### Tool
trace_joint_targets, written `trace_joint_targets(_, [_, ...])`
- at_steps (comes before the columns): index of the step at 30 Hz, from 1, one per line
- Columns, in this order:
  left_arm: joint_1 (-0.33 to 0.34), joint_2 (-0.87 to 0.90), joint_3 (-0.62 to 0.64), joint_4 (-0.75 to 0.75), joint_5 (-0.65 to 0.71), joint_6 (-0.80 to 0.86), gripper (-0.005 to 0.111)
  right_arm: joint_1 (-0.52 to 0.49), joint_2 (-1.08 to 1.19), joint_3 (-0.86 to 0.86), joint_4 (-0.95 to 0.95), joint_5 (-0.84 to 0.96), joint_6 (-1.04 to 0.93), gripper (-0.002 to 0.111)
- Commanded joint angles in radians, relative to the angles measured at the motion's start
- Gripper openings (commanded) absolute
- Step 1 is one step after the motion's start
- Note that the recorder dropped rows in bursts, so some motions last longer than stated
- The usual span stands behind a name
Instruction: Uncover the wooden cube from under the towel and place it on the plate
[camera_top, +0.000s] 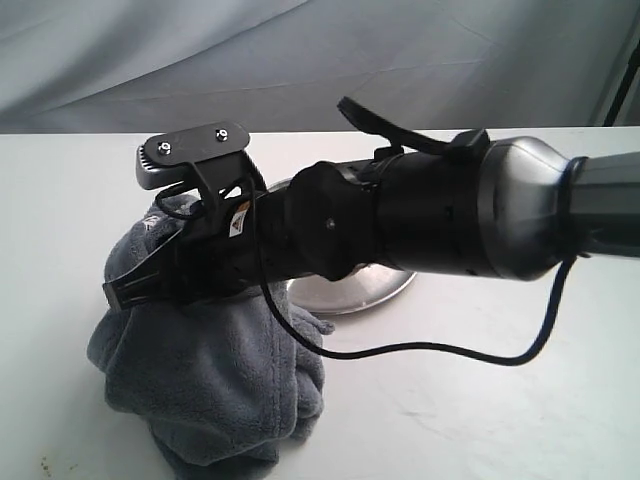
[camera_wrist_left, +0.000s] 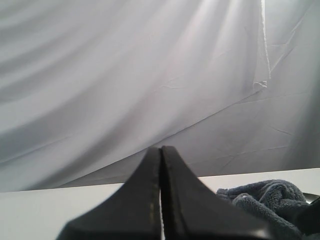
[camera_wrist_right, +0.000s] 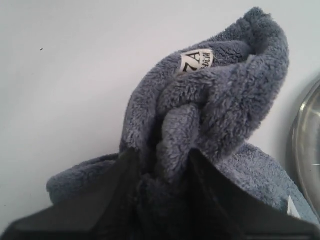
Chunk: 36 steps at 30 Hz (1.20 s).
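White counter (camera_top: 470, 400) under a pale draped sheet (camera_top: 300, 60), and we see the right arm (camera_top: 450, 215) reaching across. The right jaws are opening around a bunched fold of the towel (camera_top: 210, 370), which sits heaped right up against the plate (camera_top: 360, 292). The left jaws are pressed together, holding nothing. The wooden cube is hidden from us.

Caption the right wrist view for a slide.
Right gripper opens around a bunched fold of the grey towel, with the metal plate just beside it.
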Motion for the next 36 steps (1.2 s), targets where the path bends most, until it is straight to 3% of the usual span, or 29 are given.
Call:
trace_joint_targets(1, [0.002,-0.003,0.003,-0.001,-0.009,-0.005,0.0,-0.062,0.001,-0.005,-0.015,0.046,0.075,0.052])
trace_joint_targets(5, [0.002,-0.003,0.003,-0.001,-0.009,-0.005,0.0,-0.116,-0.002,-0.005,-0.015,0.11,0.099,0.074])
trace_joint_targets(8, [0.002,-0.003,0.003,-0.001,-0.009,-0.005,0.0,-0.132,-0.029,-0.005,-0.017,0.125,0.08,0.082])
trace_joint_targets(18, [0.002,-0.003,0.003,-0.001,-0.009,-0.005,0.0,-0.132,-0.218,-0.005,-0.089,0.165,0.022,0.082])
trace_joint_targets(21, [0.002,-0.003,0.003,-0.001,-0.009,-0.005,0.0,-0.132,-0.271,-0.005,-0.111,0.261,-0.009,0.082])
trace_joint_targets(25, [0.002,-0.003,0.003,-0.001,-0.009,-0.005,0.0,-0.13,-0.242,-0.001,-0.287,0.521,-0.076,0.079])
trace_joint_targets(36, [0.002,-0.003,0.003,-0.001,-0.009,-0.005,0.0,-0.13,0.005,-0.001,-0.307,0.342,-0.016,0.085])
